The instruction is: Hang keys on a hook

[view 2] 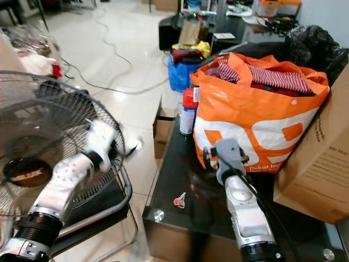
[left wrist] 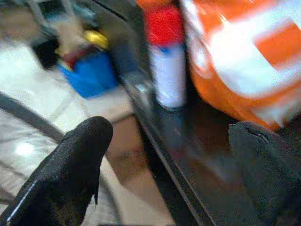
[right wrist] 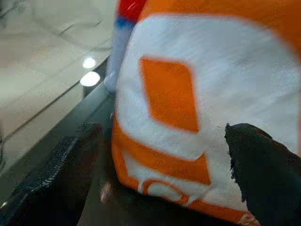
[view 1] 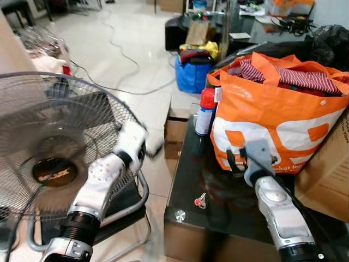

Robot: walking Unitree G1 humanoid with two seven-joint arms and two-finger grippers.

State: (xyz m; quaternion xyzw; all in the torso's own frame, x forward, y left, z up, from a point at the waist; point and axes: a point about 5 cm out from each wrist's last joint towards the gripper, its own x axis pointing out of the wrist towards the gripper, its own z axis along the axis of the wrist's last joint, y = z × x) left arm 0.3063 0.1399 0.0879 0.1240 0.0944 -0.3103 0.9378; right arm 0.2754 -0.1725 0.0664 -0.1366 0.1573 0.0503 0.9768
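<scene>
Keys (view 1: 200, 201) seen on worktop (view 1: 188, 164) in eye views. Right claw (right wrist: 160, 174) spread wide, empty, faced at orange bag (right wrist: 197, 108). Left claw (left wrist: 174, 155) spread, empty.

Two silver arms with dimpled shells and black ribbed elbow collars; the right arm (view 1: 278, 210) trails a black cable (grey wrist block), and gripper fingers (left wrist: 70, 174) are matte black.

A dark glossy table (view 1: 218, 218) carries an orange and white bag (view 1: 272, 125) stuffed with striped cloth. Just beside the bag, toward the table's far edge, stands a spray can (view 1: 206, 112) with a red cap. In front of the bag, near the table's near edge, lie small keys (view 1: 200, 201), and a cardboard box (view 1: 327, 174) rests against the bag's other side.
</scene>
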